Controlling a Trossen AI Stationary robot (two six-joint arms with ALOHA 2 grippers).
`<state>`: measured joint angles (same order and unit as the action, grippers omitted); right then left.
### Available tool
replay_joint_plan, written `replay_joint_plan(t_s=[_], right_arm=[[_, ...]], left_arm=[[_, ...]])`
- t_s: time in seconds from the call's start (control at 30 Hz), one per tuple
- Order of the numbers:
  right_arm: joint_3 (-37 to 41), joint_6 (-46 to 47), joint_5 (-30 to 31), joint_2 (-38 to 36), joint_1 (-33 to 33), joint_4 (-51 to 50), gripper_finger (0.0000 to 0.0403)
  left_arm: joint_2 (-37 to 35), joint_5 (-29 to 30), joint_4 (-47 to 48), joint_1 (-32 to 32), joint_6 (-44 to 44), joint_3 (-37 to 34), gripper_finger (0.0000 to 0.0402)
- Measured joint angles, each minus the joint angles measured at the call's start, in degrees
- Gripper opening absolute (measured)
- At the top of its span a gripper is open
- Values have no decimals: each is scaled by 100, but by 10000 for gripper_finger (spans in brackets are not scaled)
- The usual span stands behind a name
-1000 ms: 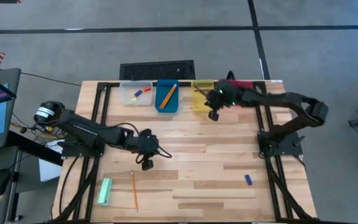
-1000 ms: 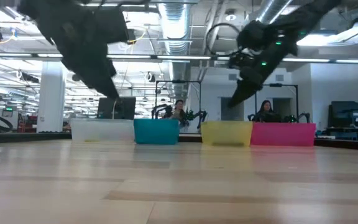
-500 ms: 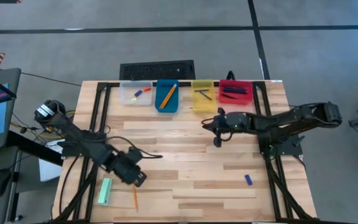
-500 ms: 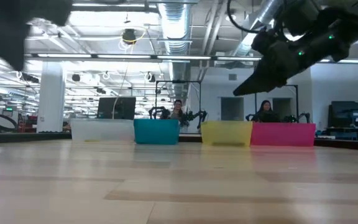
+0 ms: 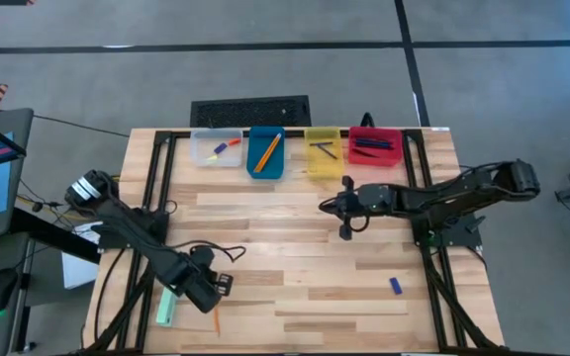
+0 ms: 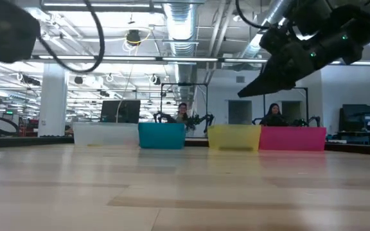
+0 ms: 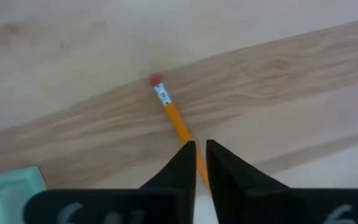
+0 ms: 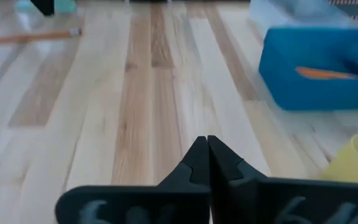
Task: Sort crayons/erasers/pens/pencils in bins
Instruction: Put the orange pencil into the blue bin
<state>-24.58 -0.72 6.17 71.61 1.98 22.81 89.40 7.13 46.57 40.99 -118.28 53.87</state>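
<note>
Pencil [image 7: 178,120] half hidden under left tool [image 7: 197,149]

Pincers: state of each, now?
Left pincer: narrowly open, astride the pencil, not gripping.
Right pincer: closed, empty.

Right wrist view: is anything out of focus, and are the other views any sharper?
Right wrist view: blue bin and far pencil are soft. Left wrist view: the pencil is fairly crisp. Low view: the near arm is a dark blur.

Orange pencil [image 7: 178,119] flat on table, four bins [image 5: 266,152] in a row
</note>
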Motion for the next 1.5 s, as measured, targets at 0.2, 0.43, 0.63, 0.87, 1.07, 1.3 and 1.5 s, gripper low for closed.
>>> replay_joint_plan(t_s=[0.2, 0.43, 0.63, 0.87, 1.07, 1.3, 1.5], right_arm=[[9, -104, 0, 44, -7, 10, 6], [11, -138, -2, 90, -9, 21, 3], [11, -230, -4, 84, -9, 21, 6], [11, -268, -4, 86, 2, 19, 3], [11, -277, -7, 86, 2, 17, 6], [11, -278, -7, 86, 2, 18, 3], [11, -277, -9, 86, 2, 19, 6]], left_arm=[[169, 26, -141, 0, -406, -2, 91], [167, 133, -54, 9, -820, -181, 131], [178, 278, -391, 22, -932, -477, 114], [431, 49, -776, 26, -899, -691, 98], [479, 10, -695, 20, -418, -684, 87], [484, -26, -668, 7, 83, -693, 11], [395, 200, -702, 11, 336, -709, 16]])
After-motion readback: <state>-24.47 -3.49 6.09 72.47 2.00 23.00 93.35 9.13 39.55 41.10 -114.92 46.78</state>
